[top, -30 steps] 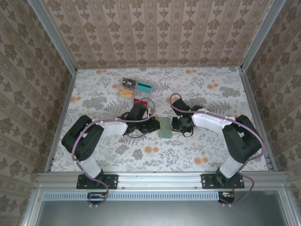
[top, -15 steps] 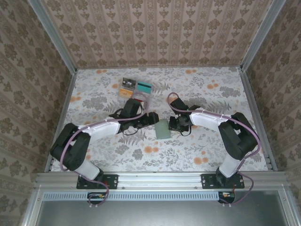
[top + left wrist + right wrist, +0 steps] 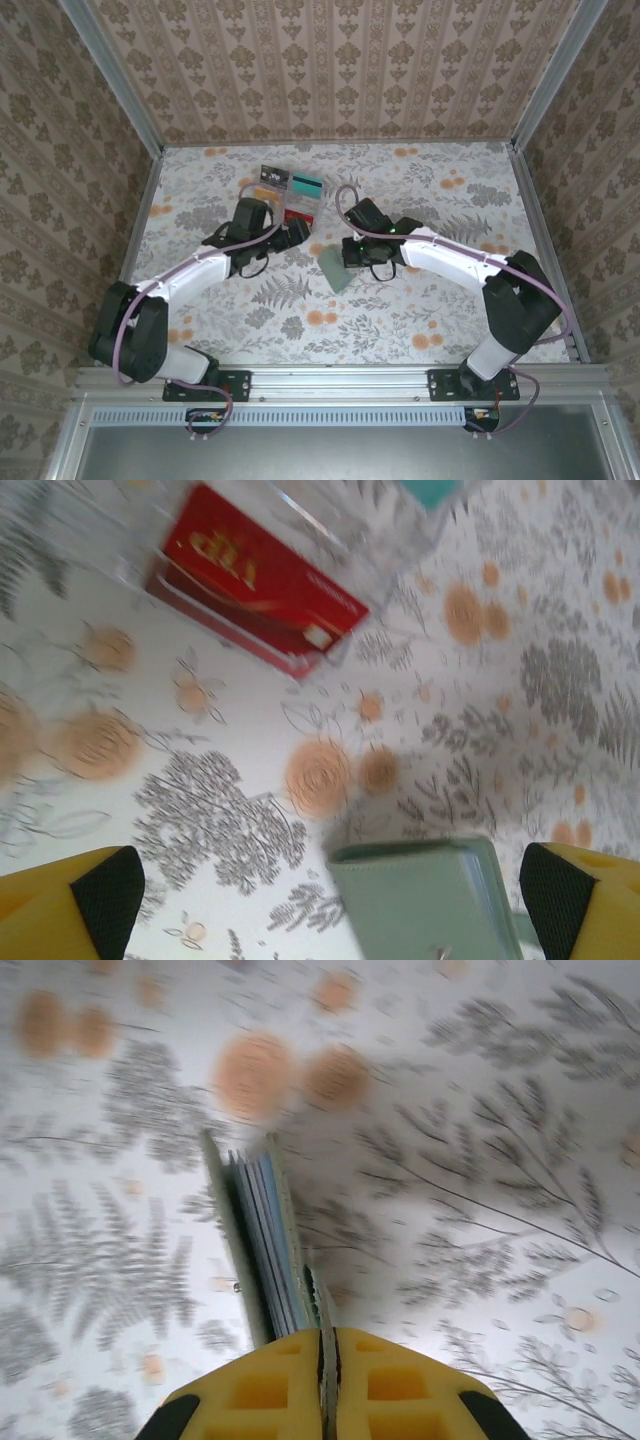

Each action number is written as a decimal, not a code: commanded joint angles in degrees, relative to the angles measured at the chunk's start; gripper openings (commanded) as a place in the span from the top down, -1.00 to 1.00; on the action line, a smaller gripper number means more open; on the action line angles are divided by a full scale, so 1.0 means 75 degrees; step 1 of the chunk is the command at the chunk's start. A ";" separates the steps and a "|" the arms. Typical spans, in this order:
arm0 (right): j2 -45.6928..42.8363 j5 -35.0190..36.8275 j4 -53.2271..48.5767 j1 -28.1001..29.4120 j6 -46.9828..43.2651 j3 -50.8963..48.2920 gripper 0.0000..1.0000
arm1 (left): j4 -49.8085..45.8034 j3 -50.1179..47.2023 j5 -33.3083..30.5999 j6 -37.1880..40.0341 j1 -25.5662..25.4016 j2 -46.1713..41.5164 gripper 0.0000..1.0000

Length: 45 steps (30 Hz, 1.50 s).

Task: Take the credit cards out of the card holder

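The card holder (image 3: 335, 270) is a small grey-green wallet near the table's middle, tilted up on one edge. My right gripper (image 3: 352, 252) is shut on a thin flap of the card holder (image 3: 252, 1250), which I see edge-on in the right wrist view. Pale blue layers show between its covers, and I cannot tell the credit cards from the lining. My left gripper (image 3: 298, 232) stands wide open, a little to the left of the holder and apart from it. In the left wrist view the card holder (image 3: 430, 905) lies low between the spread fingers (image 3: 105, 895), untouched.
A clear plastic tray (image 3: 292, 196) with colourful cards stands just beyond my left gripper; a red card (image 3: 255, 580) lies in its near compartment. Patterned walls close in the table at the back and sides. The flowered table surface (image 3: 440, 200) lies bare on the right.
My left gripper opened, let go of the card holder and drew back a short way to the left. My right gripper closed tighter and carried the holder slightly left, tipping it onto its edge.
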 commanded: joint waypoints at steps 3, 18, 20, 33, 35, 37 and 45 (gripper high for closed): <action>0.0028 -0.0206 0.0044 0.0376 -0.0128 0.0469 0.86 | 0.0071 -0.0221 -0.0202 -0.0433 0.0527 -0.0628 -1.00; 0.0169 0.1031 -0.0307 -0.0015 0.0352 -0.0081 0.91 | 0.0336 -0.0402 0.1470 -0.0674 0.0619 -0.0187 -0.97; 0.0097 0.1070 -0.0326 -0.0199 0.0385 -0.0279 0.91 | 0.0606 -0.0214 0.2146 -0.0966 0.0489 0.0221 -0.98; 0.0205 0.0656 0.0165 -0.1100 0.0578 -0.1144 0.93 | -0.0377 0.1328 0.1818 -0.1357 -0.1142 0.2265 -0.25; 0.0232 0.0611 0.0227 -0.1148 0.0601 -0.1224 0.94 | -0.0646 0.1521 0.1751 -0.1308 -0.1249 0.2417 -0.18; 0.0263 0.0586 0.0300 -0.1192 0.0626 -0.1297 0.93 | -0.0909 0.1656 0.1638 -0.1215 -0.1320 0.2494 -0.15; 0.0364 0.0372 0.0674 -0.1289 0.0710 -0.1558 0.94 | -0.1501 0.1776 0.1675 -0.0941 -0.1375 0.2709 -0.03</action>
